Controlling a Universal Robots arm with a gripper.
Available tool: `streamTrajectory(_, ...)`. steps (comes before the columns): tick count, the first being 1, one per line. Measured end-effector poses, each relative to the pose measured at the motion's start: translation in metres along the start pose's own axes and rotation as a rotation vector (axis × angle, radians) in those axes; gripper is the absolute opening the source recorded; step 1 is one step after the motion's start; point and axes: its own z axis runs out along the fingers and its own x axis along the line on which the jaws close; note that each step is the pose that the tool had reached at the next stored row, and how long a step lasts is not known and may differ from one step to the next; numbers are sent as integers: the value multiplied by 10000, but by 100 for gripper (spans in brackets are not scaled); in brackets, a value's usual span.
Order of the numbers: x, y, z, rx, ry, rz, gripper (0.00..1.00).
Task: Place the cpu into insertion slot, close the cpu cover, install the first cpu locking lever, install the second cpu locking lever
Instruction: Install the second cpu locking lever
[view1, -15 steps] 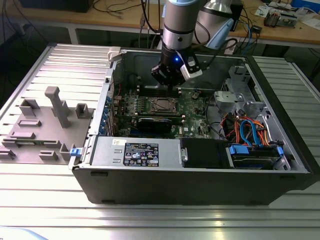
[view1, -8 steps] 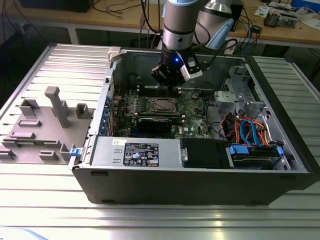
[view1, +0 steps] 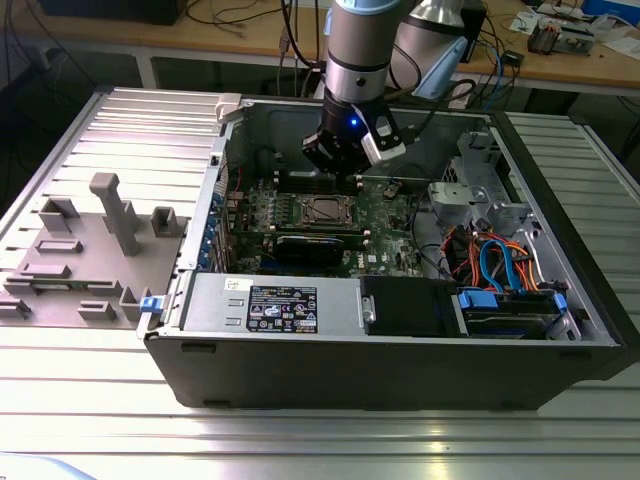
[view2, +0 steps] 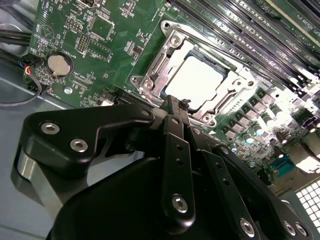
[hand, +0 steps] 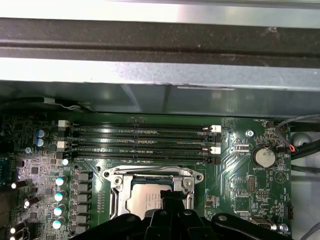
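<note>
At frame centre we see the cpu (view2: 196, 82) seated in the insertion slot (view2: 150, 65), the cpu cover (view2: 235, 95) lowered; gripper (view2: 176, 106) pressed together above, levers unclear.

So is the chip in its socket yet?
In. The chip lies flat inside the socket, with the metal frame down around it.

A green circuit board (view2: 125, 40) carries a pale silver-grey cpu (view2: 197, 82) framed by a shiny silvery cpu cover (view2: 155, 70) — beside long black memory slots (hand: 140, 142) — with matte black fingers (view2: 175, 115) and a silver coin battery (hand: 263, 157) nearby.
</note>
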Motion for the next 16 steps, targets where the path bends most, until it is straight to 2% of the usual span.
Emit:
streamTrajectory(8, 0, -2, -2, -1, 0, 0, 11)
streamTrajectory(16, 0, 2, -43, -3, -2, -1, 11)
